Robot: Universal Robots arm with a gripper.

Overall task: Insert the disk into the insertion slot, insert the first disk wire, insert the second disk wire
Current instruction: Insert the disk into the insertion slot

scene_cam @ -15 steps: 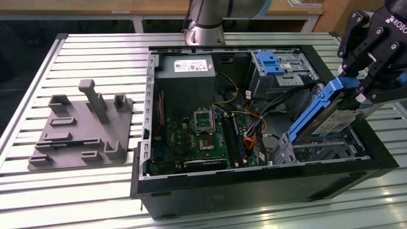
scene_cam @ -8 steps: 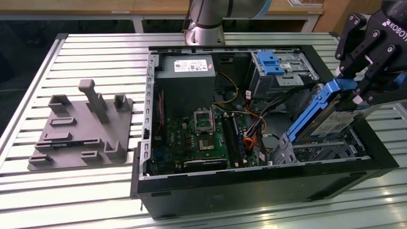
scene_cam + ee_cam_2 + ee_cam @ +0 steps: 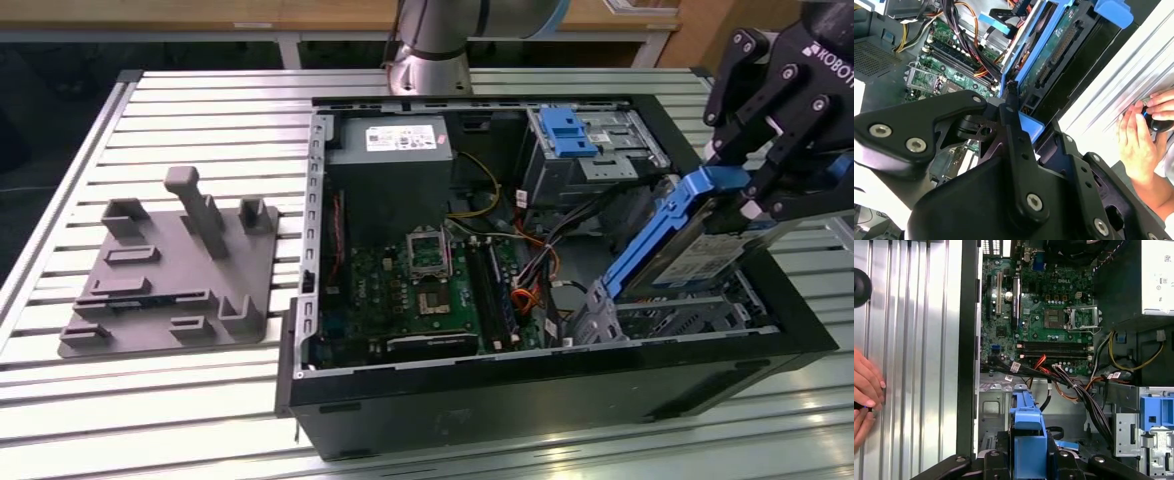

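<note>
Exterior view shows the claw (image 3: 742,190) clamped on the disk (image 3: 703,256); it hangs tilted above the insertion slot (image 3: 683,318).

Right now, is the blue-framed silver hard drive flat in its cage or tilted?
Tilted: in the exterior view the blue-framed silver hard drive leans steeply over the low metal cage, upper end in the black pincer.

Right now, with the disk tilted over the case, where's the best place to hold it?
The disk leans with its lower end toward the insertion slot, so that end should stay free. Best hold looks like the blue carrier's upper end, from above, where the gripper has it.
</note>
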